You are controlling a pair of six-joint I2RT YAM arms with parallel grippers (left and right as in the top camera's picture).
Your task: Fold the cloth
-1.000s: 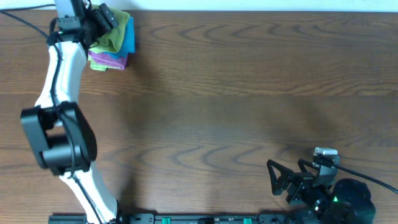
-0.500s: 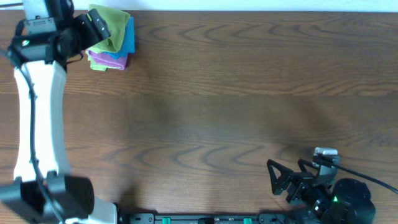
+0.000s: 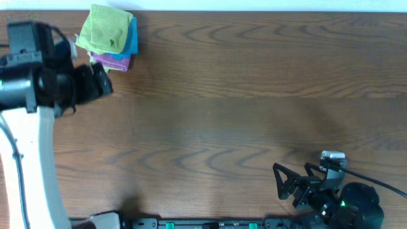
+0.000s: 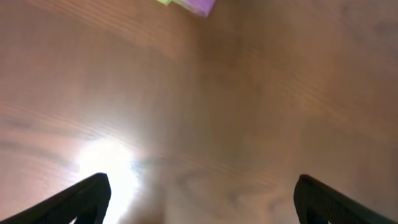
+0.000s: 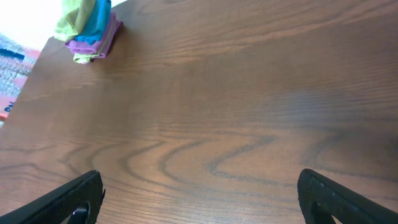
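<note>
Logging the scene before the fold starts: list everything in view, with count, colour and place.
table: one, brown wood grain, spans the view
purple cloth: one, purple, far left corner, second lowest of the four cloths
blue cloth: one, bright blue, lying on the purple cloth
green cloths: two, light green, one on top of the blue cloth, one under the purple cloth
left gripper: one, black, open, over bare table beside the cloths
right gripper: one, black, open, at the near right edge, far from the cloths

Soft matt green cloth [image 3: 107,28], glossy wood-grain table [image 3: 254,95], matt black plastic end effector [image 3: 95,81]
</note>
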